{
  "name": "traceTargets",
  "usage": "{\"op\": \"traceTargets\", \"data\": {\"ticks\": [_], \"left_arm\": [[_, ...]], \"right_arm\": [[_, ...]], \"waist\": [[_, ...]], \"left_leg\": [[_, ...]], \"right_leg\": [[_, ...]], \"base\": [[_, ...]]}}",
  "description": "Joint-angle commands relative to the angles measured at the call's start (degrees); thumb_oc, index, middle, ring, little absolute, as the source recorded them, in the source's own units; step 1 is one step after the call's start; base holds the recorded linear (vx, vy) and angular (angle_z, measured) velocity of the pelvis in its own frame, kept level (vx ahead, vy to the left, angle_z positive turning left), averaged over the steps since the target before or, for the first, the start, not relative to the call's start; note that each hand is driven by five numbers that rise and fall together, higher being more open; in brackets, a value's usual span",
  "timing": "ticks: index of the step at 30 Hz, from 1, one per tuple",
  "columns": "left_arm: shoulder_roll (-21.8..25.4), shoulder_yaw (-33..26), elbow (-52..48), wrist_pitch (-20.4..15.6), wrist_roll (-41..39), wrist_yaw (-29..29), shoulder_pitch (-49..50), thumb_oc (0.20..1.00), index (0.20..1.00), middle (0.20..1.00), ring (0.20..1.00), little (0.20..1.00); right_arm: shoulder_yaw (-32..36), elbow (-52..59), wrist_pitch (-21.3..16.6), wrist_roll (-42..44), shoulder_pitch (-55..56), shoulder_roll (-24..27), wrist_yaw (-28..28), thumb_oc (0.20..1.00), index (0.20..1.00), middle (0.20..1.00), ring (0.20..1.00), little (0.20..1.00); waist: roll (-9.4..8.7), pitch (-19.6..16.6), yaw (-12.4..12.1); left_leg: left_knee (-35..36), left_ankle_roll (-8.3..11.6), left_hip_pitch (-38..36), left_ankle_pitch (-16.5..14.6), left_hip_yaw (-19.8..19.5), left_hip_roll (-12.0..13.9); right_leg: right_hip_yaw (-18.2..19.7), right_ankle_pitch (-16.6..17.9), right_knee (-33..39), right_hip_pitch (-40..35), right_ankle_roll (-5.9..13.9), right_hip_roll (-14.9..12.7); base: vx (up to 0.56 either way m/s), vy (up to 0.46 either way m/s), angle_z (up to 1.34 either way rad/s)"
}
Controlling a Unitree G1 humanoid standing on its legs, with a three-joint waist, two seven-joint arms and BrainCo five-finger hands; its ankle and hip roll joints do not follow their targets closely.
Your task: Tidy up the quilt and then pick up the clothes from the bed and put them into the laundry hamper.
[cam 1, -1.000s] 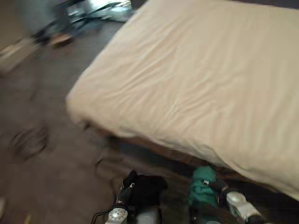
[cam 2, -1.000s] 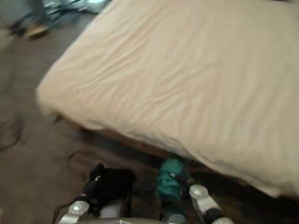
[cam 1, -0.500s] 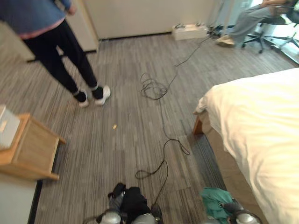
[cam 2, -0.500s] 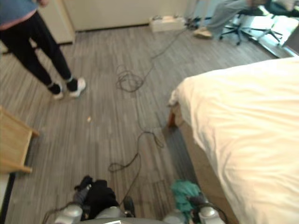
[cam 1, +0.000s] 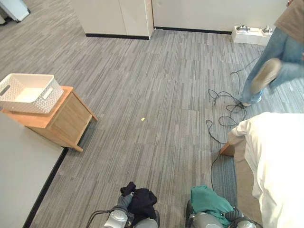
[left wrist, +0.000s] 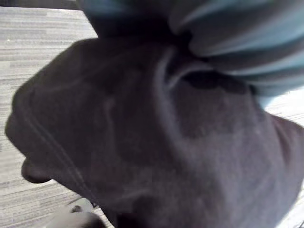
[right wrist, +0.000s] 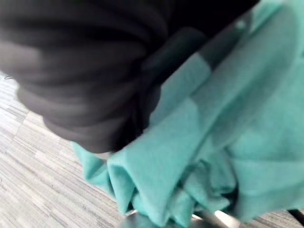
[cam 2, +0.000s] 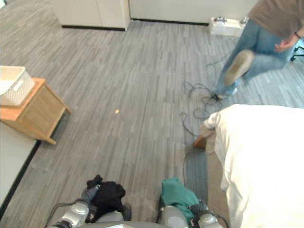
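I carry both loads low and close: my left hand (cam 1: 124,205) bunches a black garment (cam 1: 141,203), my right hand (cam 2: 198,209) grips a teal garment (cam 1: 209,201), fingers curled into the cloth. The white hamper (cam 1: 27,92) waits on its wooden stand (cam 1: 64,118), well apart; the quilt (cam 2: 266,161) lies smooth on the bed

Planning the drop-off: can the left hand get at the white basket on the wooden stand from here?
Probably not yet. The left hand, holding dark clothes, is low and near; the white basket sits across open floor, nothing between.
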State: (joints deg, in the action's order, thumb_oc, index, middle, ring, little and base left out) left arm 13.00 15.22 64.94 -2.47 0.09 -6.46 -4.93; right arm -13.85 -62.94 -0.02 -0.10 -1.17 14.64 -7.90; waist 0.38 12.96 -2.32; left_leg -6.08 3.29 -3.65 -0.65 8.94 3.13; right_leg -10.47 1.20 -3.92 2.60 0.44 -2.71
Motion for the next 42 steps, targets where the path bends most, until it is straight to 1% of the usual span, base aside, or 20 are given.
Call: {"op": "traceTargets", "data": {"ticks": [1, 3, 5, 6, 10, 15, 16, 17, 20, 21, 25, 27, 30, 32, 33, 34, 36, 37, 40, 42], "left_arm": [[-0.21, 1.21, -1.1, -1.21, -1.7, -0.91, -5.09, 0.2, 0.2, 0.2, 0.2, 0.2], [-0.03, 0.96, -1.31, -1.01, -2.21, -1.7, -5.24, 0.2, 0.2, 0.2, 0.2, 0.2], [-0.17, 0.1, -0.67, -0.89, -2.26, -1.91, -4.35, 0.2, 0.2, 0.2, 0.2, 0.2], [-0.27, -0.75, -0.32, -0.91, -1.86, -1.77, -3.14, 0.2, 0.2, 0.2, 0.2, 0.2], [-0.37, -2.37, 0.45, -0.83, -1.04, -1.45, -0.99, 0.2, 0.2, 0.2, 0.2, 0.2], [0.06, -4.3, 2.29, -0.06, -0.29, -1.19, 0.41, 0.2, 0.2, 0.2, 0.2, 0.2], [0.46, -4.53, 3.61, 0.16, 0.21, -1.11, -0.32, 0.2, 0.2, 0.2, 0.2, 0.2], [0.8, -4.17, 4.24, 0.39, 0.7, -1.08, -0.6, 0.2, 0.2, 0.2, 0.2, 0.2], [1.3, -3.77, 4.52, 0.69, 0.72, -1.43, -1.53, 0.2, 0.2, 0.2, 0.2, 0.2], [1.46, -3.65, 4.43, 0.69, 0.48, -1.76, -1.98, 0.2, 0.2, 0.2, 0.2, 0.2], [1.89, -1.92, 1.76, 0.11, -0.54, -2.51, -4.91, 0.2, 0.2, 0.2, 0.2, 0.2], [1.86, -1.23, 1.76, -0.77, -1.06, -2.41, -6.56, 0.2, 0.2, 0.2, 0.2, 0.2], [1.47, -2.02, 2.18, -1.35, -1.31, -2.33, -5.7, 0.2, 0.2, 0.2, 0.2, 0.2], [1.23, -2.83, 3.03, -1.44, -2.45, -2.2, -4.76, 0.2, 0.2, 0.2, 0.2, 0.2], [1.24, -2.84, 3.03, -1.44, -2.44, -2.2, -4.77, 0.2, 0.2, 0.2, 0.2, 0.2], [0.83, -3.3, 2.99, -1.09, -3.79, -2.13, -4.09, 0.2, 0.2, 0.2, 0.2, 0.2], [0.9, -4.01, 3.04, -1.1, -4.31, -2.24, -3.4, 0.2, 0.2, 0.2, 0.2, 0.2], [0.94, -4.53, 3.29, -0.92, -4.5, -2.27, -2.41, 0.2, 0.2, 0.2, 0.2, 0.2], [0.56, -5.35, 4.09, -0.97, -4.24, -1.94, -1.22, 0.2, 0.2, 0.2, 0.2, 0.2], [0.2, -5.8, 4.49, -0.8, -4.01, -1.62, -0.31, 0.2, 0.2, 0.2, 0.2, 0.2]], "right_arm": [[-0.91, 5.03, -0.95, -2.41, -0.85, 5.09, -1.65, 0.2, 0.2, 0.2, 0.2, 0.2], [-0.57, 6.56, -0.67, -1.78, -1.11, 5.86, -1.94, 0.2, 0.2, 0.2, 0.2, 0.2], [-0.84, 7.51, -0.68, -1.65, -0.9, 5.93, -1.79, 0.2, 0.2, 0.2, 0.2, 0.2], [-0.87, 7.62, -0.95, -1.74, -0.5, 5.79, -1.36, 0.2, 0.2, 0.2, 0.2, 0.2], [-1.21, 7.25, -1.19, -3.02, -1.07, 5.88, -1.13, 0.2, 0.2, 0.2, 0.2, 0.2], [-2.02, 5.18, -1.0, -4.22, -1.9, 4.09, -0.38, 0.2, 0.2, 0.2, 0.2, 0.2], [-2.35, 3.08, -1.12, -4.8, -2.05, 3.18, -0.22, 0.2, 0.2, 0.2, 0.2, 0.2], [-2.39, 0.93, -0.97, -4.45, -2.63, 2.75, 0.03, 0.2, 0.2, 0.2, 0.2, 0.2], [-2.82, 0.63, -0.88, -4.27, -3.97, 2.71, 0.04, 0.2, 0.2, 0.2, 0.2, 0.2], [-2.83, 0.77, -0.85, -4.01, -4.21, 2.72, 0.05, 0.2, 0.2, 0.2, 0.2, 0.2], [-2.57, 2.5, -1.36, -1.98, -4.57, 3.47, -0.38, 0.2, 0.2, 0.2, 0.2, 0.2], [-1.75, 1.03, -1.1, -1.22, -4.0, 4.26, -0.66, 0.2, 0.2, 0.2, 0.2, 0.2], [-2.67, -0.19, -0.25, -3.29, -3.63, 4.26, 0.38, 0.2, 0.2, 0.2, 0.2, 0.2], [-3.11, -0.16, -0.61, -3.61, -4.37, 5.22, 0.53, 0.2, 0.2, 0.2, 0.2, 0.2], [-3.12, -0.17, -0.61, -3.61, -4.38, 5.2, 0.53, 0.2, 0.2, 0.2, 0.2, 0.2], [-2.45, 1.55, -0.76, -2.14, -4.38, 6.14, -0.35, 0.2, 0.2, 0.2, 0.2, 0.2], [-2.28, 3.21, -1.07, -1.49, -4.63, 6.8, -0.57, 0.2, 0.2, 0.2, 0.2, 0.2], [-2.35, 3.43, -0.85, -1.02, -5.61, 7.2, -0.32, 0.2, 0.2, 0.2, 0.2, 0.2], [-2.27, 3.59, -0.88, -1.18, -5.85, 7.36, -0.28, 0.2, 0.2, 0.2, 0.2, 0.2], [-1.53, 3.78, -0.87, -1.34, -5.3, 7.5, -0.3, 0.2, 0.2, 0.2, 0.2, 0.2]], "waist": [[-1.06, 3.99, -0.66], [-1.96, 5.08, -1.26], [-2.07, 4.44, -2.35], [-1.21, 3.19, -3.06], [-0.74, 2.1, -3.79], [-3.25, 0.02, -5.27], [-5.76, -0.41, -6.69], [-6.75, 0.72, -6.66], [-4.49, 2.09, -5.89], [-3.57, 2.93, -5.01], [-1.95, 5.19, -0.99], [-2.31, 4.55, 1.17], [-3.85, 3.35, 1.46], [-3.5, 3.14, 1.41], [-3.59, 3.0, 1.5], [-4.14, 4.91, -0.19], [-4.79, 5.69, -0.84], [-5.23, 6.23, -2.7], [-5.06, 5.38, -4.27], [-4.68, 3.96, -4.85]], "left_leg": [[-20.06, 5.13, 10.62, 9.43, 1.29, 5.38], [-26.05, 3.78, 16.0, 8.4, 1.24, 5.59], [-19.8, 2.52, 18.25, 5.01, 4.28, 4.41], [-9.11, 2.12, 18.17, 4.23, 6.72, 3.55], [8.07, 3.02, 19.02, 7.71, 15.32, 4.05], [8.84, 0.81, 17.44, 9.76, 16.95, 2.59], [7.27, -1.42, 16.81, 8.07, 15.38, 0.09], [6.45, -3.79, 13.7, 5.15, 13.77, -2.67], [8.44, -5.24, 8.84, 4.57, 12.18, -1.54], [9.82, -5.44, 6.53, 4.26, 10.63, -1.3], [10.83, -3.14, 0.16, 1.7, 4.23, -1.09], [11.02, -0.76, -4.56, -3.05, -0.91, -0.94], [4.88, -0.1, -7.9, -8.45, -3.86, -0.72], [-11.96, 1.19, -4.12, -2.86, -4.64, 2.68], [-11.99, 1.19, -3.88, -2.78, -4.73, 2.61], [-29.94, 0.25, 4.99, 3.43, -4.24, 5.73], [-35.2, -0.61, 8.14, 2.62, -1.66, 6.43], [-39.95, -0.21, 14.48, 0.04, 0.89, 3.39], [-31.08, -0.7, 17.12, -1.61, 5.83, 1.55], [-20.97, -0.97, 17.37, -1.4, 11.11, 3.65]], "right_leg": [[-0.98, -9.74, 5.62, -12.74, 2.25, -0.25], [-1.18, -11.03, 6.43, -14.65, 1.75, -0.21], [-0.41, -12.67, 8.07, -17.2, 2.5, -0.16], [-0.07, -13.6, 8.89, -18.25, 3.77, -0.12], [-1.41, -17.09, 8.92, -22.28, 5.79, -0.57], [-1.21, -19.39, 3.36, -24.59, 7.81, -2.08], [-0.75, -13.75, -9.28, -21.84, 10.78, -3.92], [0.31, -2.41, -25.2, -14.95, 14.41, -5.79], [1.61, 1.92, -38.4, -5.82, 13.71, -4.73], [1.61, -0.64, -41.5, -1.62, 12.22, -4.18], [0.21, -8.74, -21.54, 5.0, 8.75, -1.08], [7.73, -3.67, 2.32, 6.96, 10.04, -5.25], [10.5, -1.0, 1.46, 7.78, 11.8, -5.92], [8.4, -1.24, -0.09, 5.39, 9.14, -4.94], [8.35, -1.16, -0.03, 5.54, 9.14, -5.03], [4.69, -2.71, 0.81, 1.38, 5.45, -4.77], [2.89, -3.7, 2.06, -1.29, 4.18, -4.32], [1.82, -5.63, 3.62, -5.39, 3.72, -4.08], [-0.1, -7.76, 5.44, -10.09, 4.62, -3.73], [-2.22, -9.94, 6.51, -13.51, 5.5, -3.93]], "base": [[0.18, -0.268, 0.01], [0.3, -0.141, 0.03], [0.45, 0.068, -0.13], [0.46, 0.137, -0.52], [0.49, 0.126, -0.33], [0.68, 0.129, -0.06], [1.0, 0.278, -0.04], [0.79, 0.25, 0.03], [0.47, 0.127, 0.18], [0.55, 0.059, 0.41], [0.61, -0.123, 1.15], [0.94, -0.379, 1.65], [0.65, -0.319, 1.71], [0.6, -0.429, 0.55], [0.4, -0.5, 1.02], [0.37, -0.482, 1.43], [0.4, -0.395, 1.08], [0.48, -0.188, 0.13], [0.56, -0.1, 0.08], [0.56, 0.049, 0.31]]}}
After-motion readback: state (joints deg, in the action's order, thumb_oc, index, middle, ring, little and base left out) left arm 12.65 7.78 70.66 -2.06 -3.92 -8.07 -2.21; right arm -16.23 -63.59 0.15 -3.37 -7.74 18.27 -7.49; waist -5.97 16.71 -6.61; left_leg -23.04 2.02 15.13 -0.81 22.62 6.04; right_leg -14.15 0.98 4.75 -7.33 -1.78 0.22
